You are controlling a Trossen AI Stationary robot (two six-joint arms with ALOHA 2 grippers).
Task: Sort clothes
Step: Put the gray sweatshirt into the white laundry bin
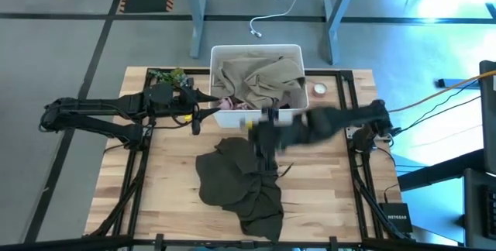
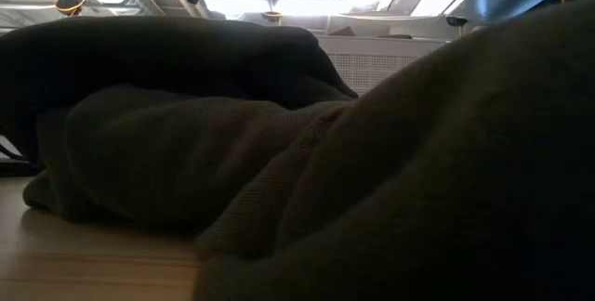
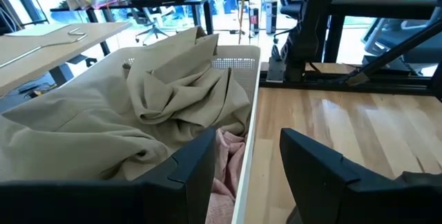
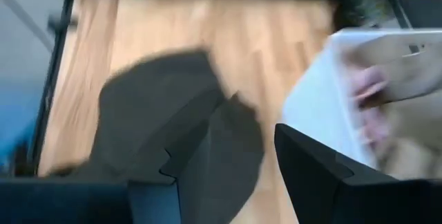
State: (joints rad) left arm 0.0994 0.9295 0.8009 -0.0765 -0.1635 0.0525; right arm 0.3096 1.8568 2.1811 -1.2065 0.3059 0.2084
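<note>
A white bin (image 1: 256,49) stands at the table's far middle. A khaki-tan garment (image 1: 260,77) lies heaped in it over a pale pink one (image 3: 224,165). Dark olive and black garments (image 1: 240,181) lie in a pile on the table in front of the bin, and fill the low view (image 2: 186,152). My left gripper (image 3: 259,175) is open and empty at the bin's near left corner (image 1: 195,119). My right gripper (image 4: 235,175) is open and empty, blurred, above the dark pile's far edge (image 1: 267,150), beside the bin's near wall.
A small green plant (image 1: 167,75) stands left of the bin and a pink roll (image 1: 319,90) right of it. Black frame rails (image 1: 353,158) run along the table's sides. Bare wood (image 1: 155,173) lies left and right of the dark pile.
</note>
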